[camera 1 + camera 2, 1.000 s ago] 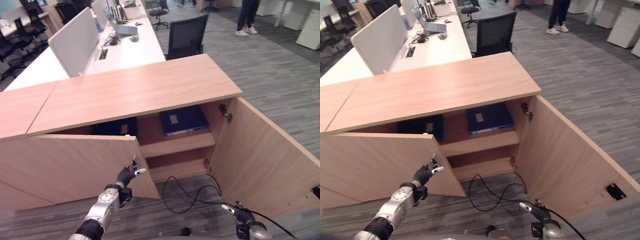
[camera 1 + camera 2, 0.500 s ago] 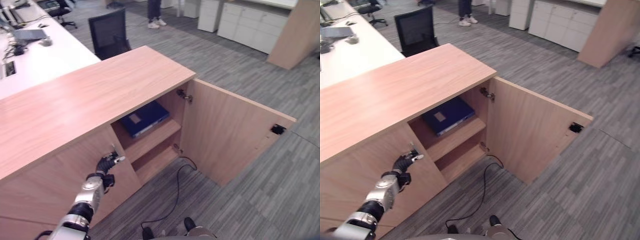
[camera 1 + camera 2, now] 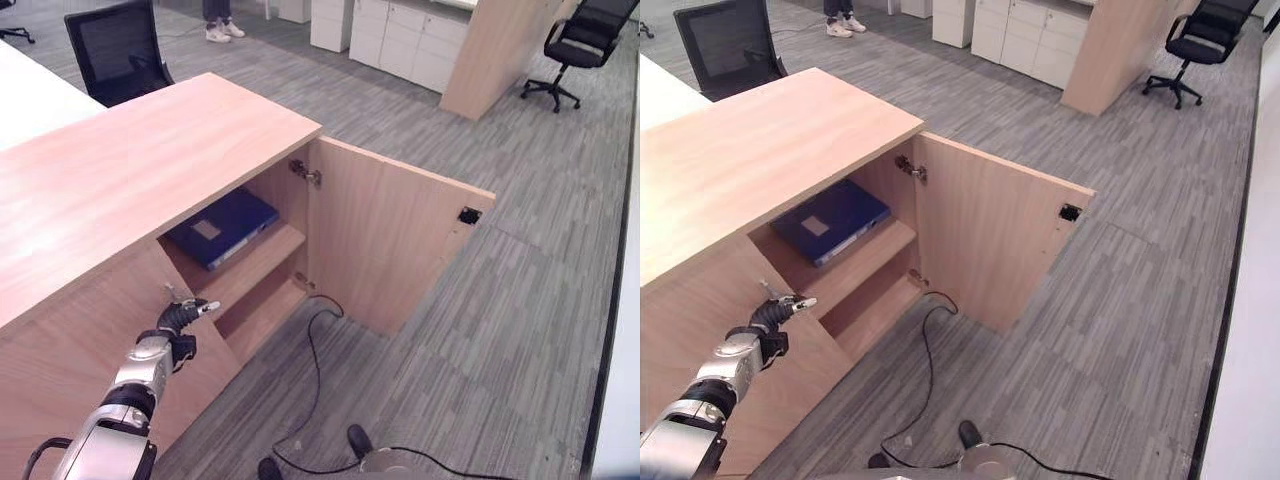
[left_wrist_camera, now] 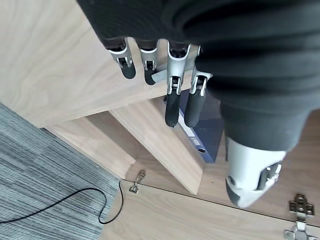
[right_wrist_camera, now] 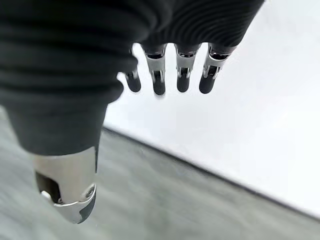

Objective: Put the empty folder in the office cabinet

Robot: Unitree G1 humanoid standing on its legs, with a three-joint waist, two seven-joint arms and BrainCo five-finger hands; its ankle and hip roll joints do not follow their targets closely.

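Left eye view: my left hand (image 3: 178,316), fingers relaxed, holds nothing beside the left cabinet door (image 3: 90,350); the blue folder (image 3: 222,226) lies on the upper shelf (image 3: 262,262).

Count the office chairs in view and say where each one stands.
3. One black office chair stands behind the wooden cabinet, at the far left. Another chair stands far right on the carpet, and a third one's base shows at the top left corner. Others may be out of view.

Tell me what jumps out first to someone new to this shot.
The cabinet with its right door swung wide open, and a blue folder lying flat on the upper shelf inside. Next, the left hand reaching up at the edge of the left door, fingers relaxed and holding nothing. A black cable runs over the grey floor from the cabinet's foot.
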